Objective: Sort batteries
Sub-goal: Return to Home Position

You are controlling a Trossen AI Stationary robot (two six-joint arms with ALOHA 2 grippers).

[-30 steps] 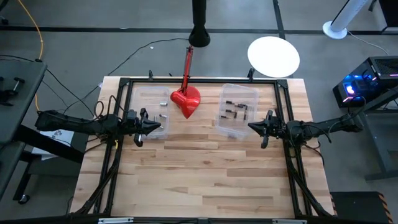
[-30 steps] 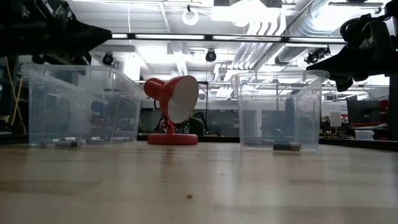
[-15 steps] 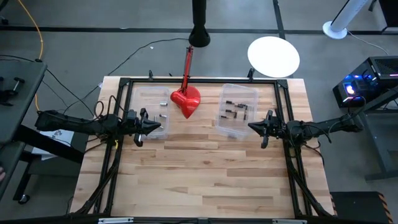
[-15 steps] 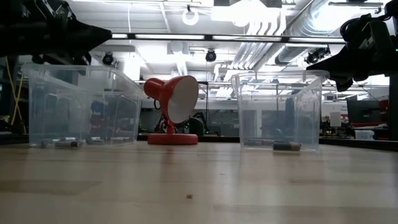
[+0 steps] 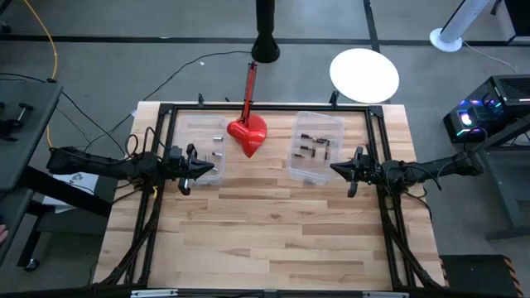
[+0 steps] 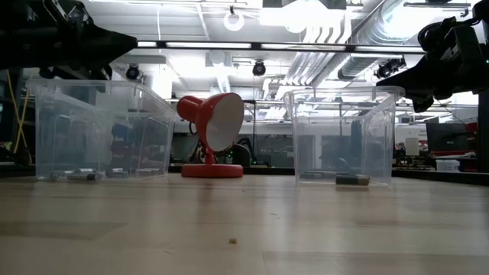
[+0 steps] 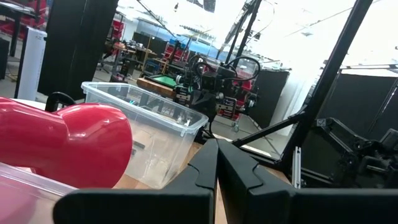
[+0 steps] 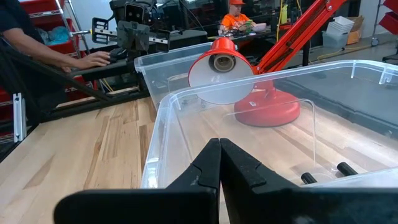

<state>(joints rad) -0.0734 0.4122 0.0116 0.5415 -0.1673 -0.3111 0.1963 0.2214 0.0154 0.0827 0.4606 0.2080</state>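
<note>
Dark batteries (image 5: 308, 149) lie scattered on the floor of the right bin (image 5: 321, 121), below the right gripper's (image 5: 334, 170) jaws and ahead of them. In the right wrist view two show low behind the bin's near wall, off to one side of the tips. Silver batteries (image 5: 217, 154) lie on the floor of the left bin (image 5: 189, 129), below the left gripper's (image 5: 209, 169) jaws and off to their far side, a few of them, set apart from one another. The right gripper is held over the near corner of its bin, and in the low view it sits about level with the rim. Its jaws are pressed together with nothing between them, and the fingers (image 8: 208, 171) meet along a single seam. The left gripper is held over the near corner of the left bin, above the rim. Its jaws are likewise pressed together and empty, fingers (image 7: 202, 174) touching down their length. The two pairs of jaws point toward each other across the table (image 5: 273, 236) and are well apart. A red lamp (image 5: 248, 134) stands between the bins, ahead of both pairs of jaws and off to their far side. Its base is on the table and its shade is turned toward the right gripper. From the left gripper only the back of the shade shows, with the right bin beyond it. Past the left bin in the right wrist view, a person's hand (image 8: 94, 60) rests on a bench beyond the table.
</note>
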